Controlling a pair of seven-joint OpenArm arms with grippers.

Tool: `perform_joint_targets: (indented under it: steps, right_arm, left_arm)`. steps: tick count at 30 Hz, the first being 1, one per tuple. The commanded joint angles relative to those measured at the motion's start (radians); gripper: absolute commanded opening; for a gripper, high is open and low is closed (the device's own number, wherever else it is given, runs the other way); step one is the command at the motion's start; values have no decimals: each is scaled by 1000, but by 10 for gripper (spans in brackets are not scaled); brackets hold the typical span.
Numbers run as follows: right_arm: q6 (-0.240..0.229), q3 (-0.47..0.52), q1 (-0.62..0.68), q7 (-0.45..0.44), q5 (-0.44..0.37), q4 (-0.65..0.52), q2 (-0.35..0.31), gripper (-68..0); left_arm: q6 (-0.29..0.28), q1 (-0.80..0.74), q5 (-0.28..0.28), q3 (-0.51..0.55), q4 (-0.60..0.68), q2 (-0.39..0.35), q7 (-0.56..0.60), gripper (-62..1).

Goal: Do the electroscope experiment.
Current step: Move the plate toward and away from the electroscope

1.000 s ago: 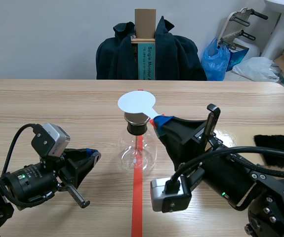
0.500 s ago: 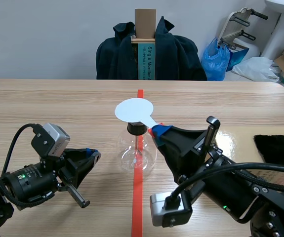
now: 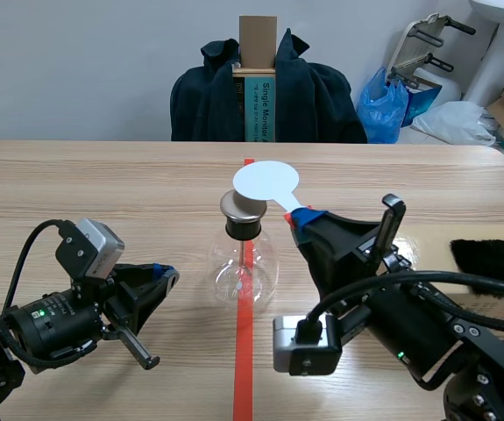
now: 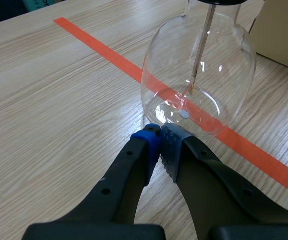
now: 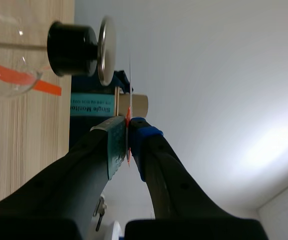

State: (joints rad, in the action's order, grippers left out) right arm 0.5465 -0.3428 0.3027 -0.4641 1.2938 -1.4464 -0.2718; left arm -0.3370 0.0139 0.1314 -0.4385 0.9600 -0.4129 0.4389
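Electroscope flask stands upright on the orange-red tape line near the middle of the table, between the two arms. Principal risk, in my judgement: the white disc paddle sits close over the metal cap, and a sideways or downward push from it could tip or slide the flask, since nothing steadies the glass. A second risk is the paddle twisting or slipping, as only its thin handle is pinched. The flask is clear, rounded and broad at the base, closed by a black stopper under the cap. A thin rod hangs inside with a small leaf at its lower end. Whether that leaf is deflected cannot be told. In the right wrist view a narrow gap shows between paddle and cap; contact is not confirmed. The right gripper is clamped on the paddle's handle, just right of the stopper. The left gripper has its fingers together on nothing, low beside the flask, apparently not touching it. A dark fuzzy cloth lies at the table's right edge.
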Motion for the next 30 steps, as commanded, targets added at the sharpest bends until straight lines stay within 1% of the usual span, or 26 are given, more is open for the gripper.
perform_joint_targets:
  steps: [1, 5, 9, 15, 24, 27, 30]
  right_arm:
    - [15, 1, -12, 31, -10, -10, 0, -668]
    - [15, 1, -12, 116, -11, -10, 0, -668]
    - [14, 1, -12, 183, -11, -10, 0, -668]
    - [14, 1, -12, 236, -14, -10, 0, -668]
    - [14, 1, -12, 240, -14, -10, 0, -668]
    - [14, 1, -12, 214, -14, -10, 0, -668]
    - [14, 1, -12, 164, -14, -10, 0, -668]
  left_arm:
    - [-2, 12, 10, -1, 19, 3, 14, -568]
    - [-2, 12, 10, -1, 19, 3, 14, -568]
    - [-2, 12, 10, -1, 19, 3, 14, -568]
    - [-2, 12, 10, -1, 19, 3, 14, -568]
    - [-2, 12, 10, -1, 19, 3, 14, -568]
    - [-2, 12, 10, -1, 19, 3, 14, -568]
    - [-2, 12, 10, -1, 19, 3, 14, -568]
